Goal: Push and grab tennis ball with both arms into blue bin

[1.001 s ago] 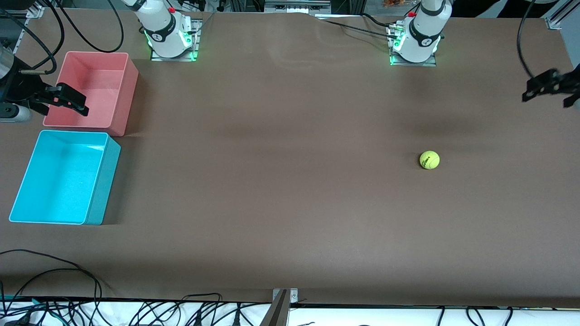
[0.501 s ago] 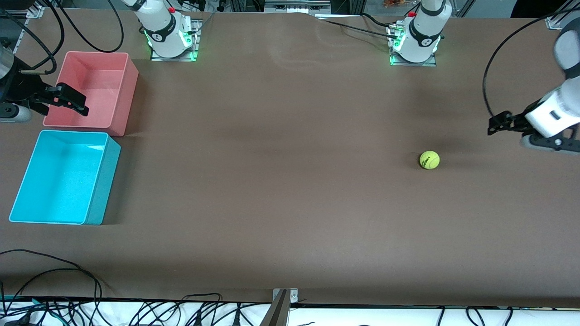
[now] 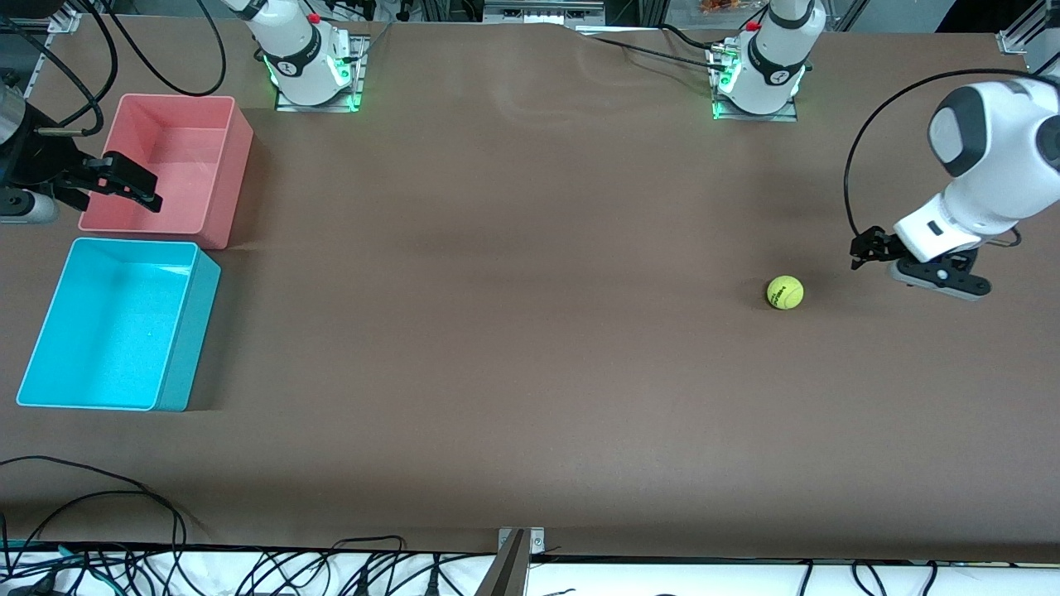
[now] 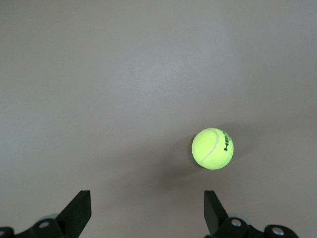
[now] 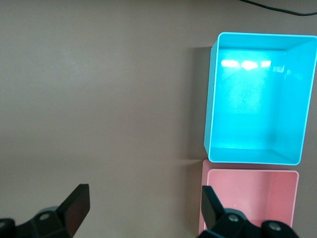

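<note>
Yellow-green ball (image 3: 784,292) lies unmoved on the table (image 3: 530,372), well apart from the blue bin (image 3: 50,331), while the left gripper (image 3: 861,248) (fingers spread) has swung in to its two o'clock, ready to push; right gripper (image 3: 124,184) waits, spread, over the pink bin (image 3: 240,157).

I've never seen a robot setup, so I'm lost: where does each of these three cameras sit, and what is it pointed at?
Front view: high across the table, facing both arm bases; shows the tennis ball, blue bin, pink bin, left gripper and right gripper.
Left wrist view: on the left arm, looking down at the ball; its open fingers show.
Right wrist view: on the right arm, looking down at both bins; its open fingers show.
Shared: front and left wrist see the ball; front and right wrist see the bins.
</note>
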`<state>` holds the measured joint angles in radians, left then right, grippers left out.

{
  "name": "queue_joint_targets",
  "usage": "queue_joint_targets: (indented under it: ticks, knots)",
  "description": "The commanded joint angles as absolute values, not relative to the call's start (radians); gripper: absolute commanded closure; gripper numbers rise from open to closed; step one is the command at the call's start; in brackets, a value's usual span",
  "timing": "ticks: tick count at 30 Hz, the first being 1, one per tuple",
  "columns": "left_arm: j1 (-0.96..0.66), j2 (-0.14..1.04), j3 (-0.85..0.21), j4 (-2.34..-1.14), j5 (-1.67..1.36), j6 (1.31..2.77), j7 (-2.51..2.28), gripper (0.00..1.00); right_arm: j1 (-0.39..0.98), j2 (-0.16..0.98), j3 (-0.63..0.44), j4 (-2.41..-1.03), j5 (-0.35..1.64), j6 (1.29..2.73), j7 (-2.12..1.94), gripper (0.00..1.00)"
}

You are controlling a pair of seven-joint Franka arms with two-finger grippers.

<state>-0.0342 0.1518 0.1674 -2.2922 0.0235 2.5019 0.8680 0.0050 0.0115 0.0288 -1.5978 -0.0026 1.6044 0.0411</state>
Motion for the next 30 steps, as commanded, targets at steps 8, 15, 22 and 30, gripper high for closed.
queue_joint_targets:
  ticks: [8, 15, 22, 30]
  knots:
    - [-0.011, 0.210, 0.163, -2.316, 0.046, 2.605, 1.184, 0.74, 0.006, 0.017, 0.026, -1.578, 0.009, 1.592, 0.049, 0.00]
    - [-0.018, 0.232, 0.160, -2.313, 0.055, 2.605, 1.308, 1.00, 0.006, 0.017, 0.026, -1.578, 0.009, 1.594, 0.051, 0.00]
    - [-0.020, 0.267, 0.156, -2.309, 0.181, 2.606, 1.347, 1.00, 0.006, 0.017, 0.026, -1.578, 0.009, 1.594, 0.049, 0.00]
    - [-0.014, 0.333, 0.140, -2.307, 0.299, 2.691, 1.345, 1.00, 0.006, 0.017, 0.026, -1.578, 0.009, 1.592, 0.049, 0.00]
